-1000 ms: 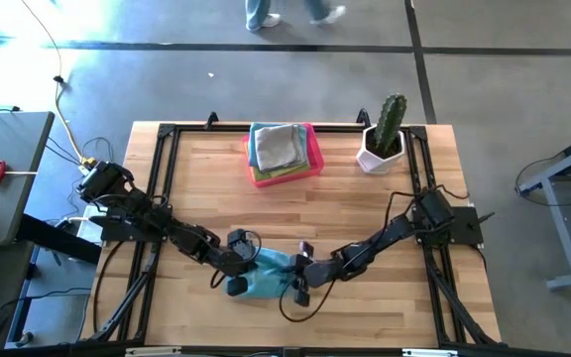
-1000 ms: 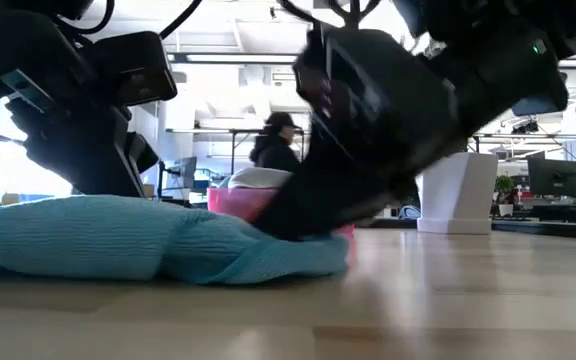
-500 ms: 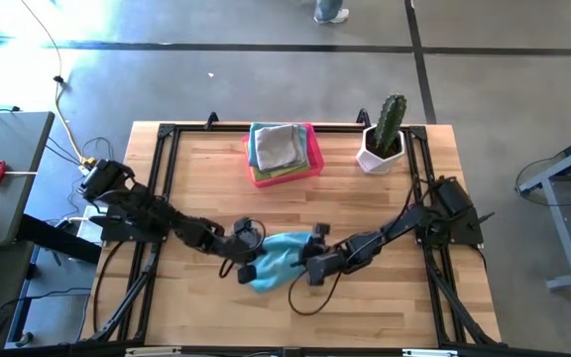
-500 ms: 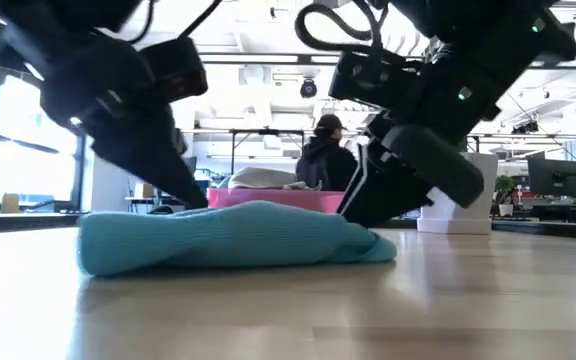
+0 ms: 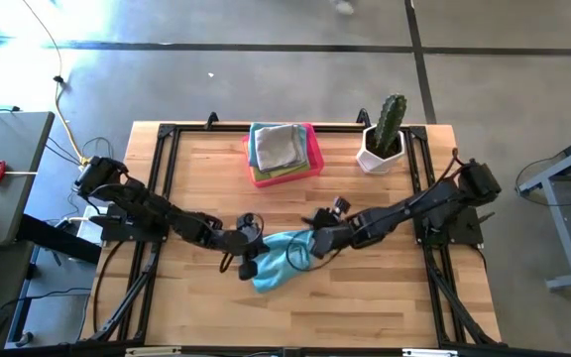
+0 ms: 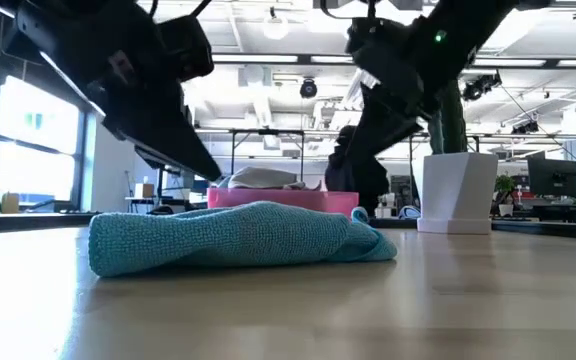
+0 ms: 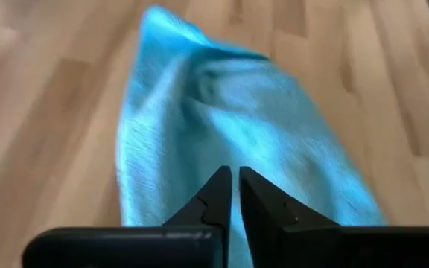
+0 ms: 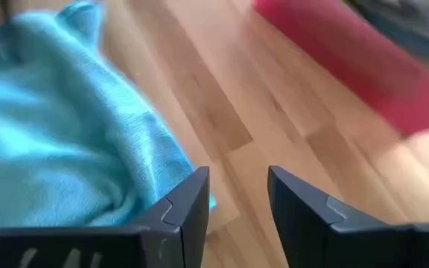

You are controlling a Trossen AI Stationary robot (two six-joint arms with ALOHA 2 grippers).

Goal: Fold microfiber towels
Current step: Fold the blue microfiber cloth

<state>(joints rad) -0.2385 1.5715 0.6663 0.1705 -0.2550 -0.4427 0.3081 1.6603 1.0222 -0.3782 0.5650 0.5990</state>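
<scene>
Bench of pale wood planks carries everything here, with a black frame around its edges. At its left side the left arm reaches in toward the middle, and the left end effector sits at the left edge of a crumpled teal-blue towel. In the left wrist view its two dark fingers stand almost together, only a thin slit between them, with the towel's cloth spread just ahead of them; nothing is pinched between the tips.

The teal-blue towel lies loose in the front middle of the bench, bunched into a low, rumpled mound rather than a neat fold.

Behind it, near the far edge, stands a pink tray. It holds a stack of towels: a grey one on top, with blue, lime green and yellow edges showing beneath it.

To the right of the teal-blue towel, the right end effector hovers at the cloth's right edge. In the right wrist view its fingers stand clearly apart with bare wood between them, holding nothing, the towel just beside one finger.

Farther right, at the far corner, a white pot holds a green cactus.
</scene>
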